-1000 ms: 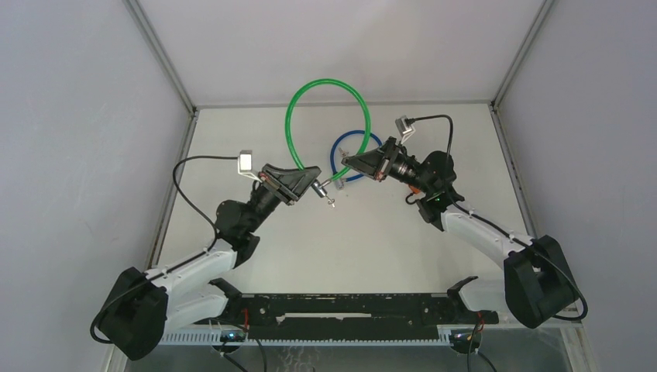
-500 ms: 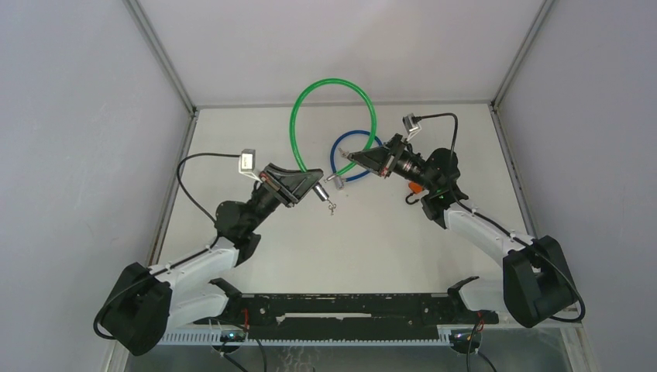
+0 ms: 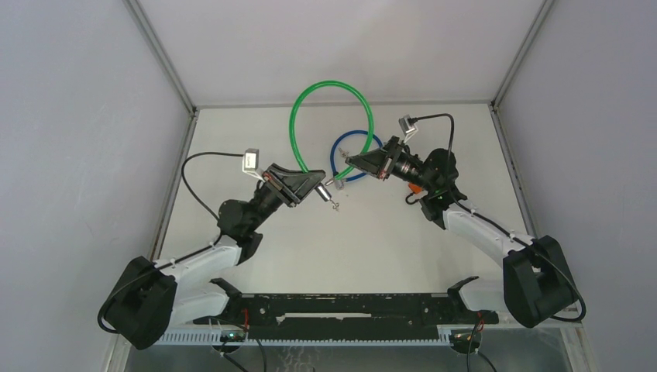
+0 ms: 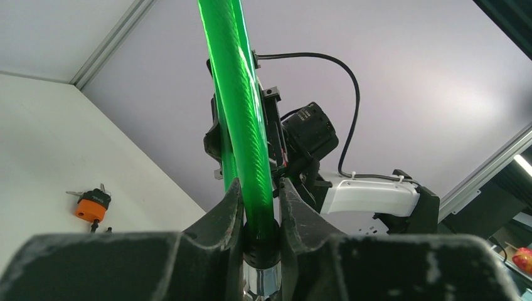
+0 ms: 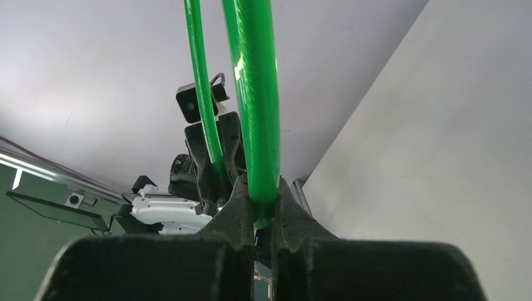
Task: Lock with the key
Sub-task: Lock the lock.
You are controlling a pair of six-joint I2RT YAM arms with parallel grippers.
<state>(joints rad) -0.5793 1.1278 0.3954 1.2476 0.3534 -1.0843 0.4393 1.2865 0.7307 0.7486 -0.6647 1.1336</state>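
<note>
1. Holding both ends of the green cable lock (image 4: 233, 94) is my position now. My left end effector (image 4: 258, 207) is pinched narrow on the black collar just above the metal lock head (image 4: 258, 287). My right end effector (image 5: 264, 204) is closed almost fully on the cable's other end.
2. Seen from above, the loop arches toward the upper centre of the frame, lifted off the bench (image 3: 387, 232). Its two ends come close together just left of centre, with the key (image 3: 332, 204) hanging below the lock head. I cannot tell whether the free end has entered the head.
3. My job, as I judge it, is to seat that free end. I should first bring its axis in line with the head's opening using small wrist turns, not a shove, since the bent cable will likely spring sideways.
4. My left grip must be firm enough that the head neither twists nor slides while the right side pushes straight in until it stops.
5. Turning the key needs a free end effector, probably the right. I should release the cable only once the end holds by itself. The key is small and dangling, so it calls for a careful pinch.
6. An orange item with keys (image 4: 93, 205) lies at the lower left of the left wrist view. I judge it unrelated and leave it alone.
</note>
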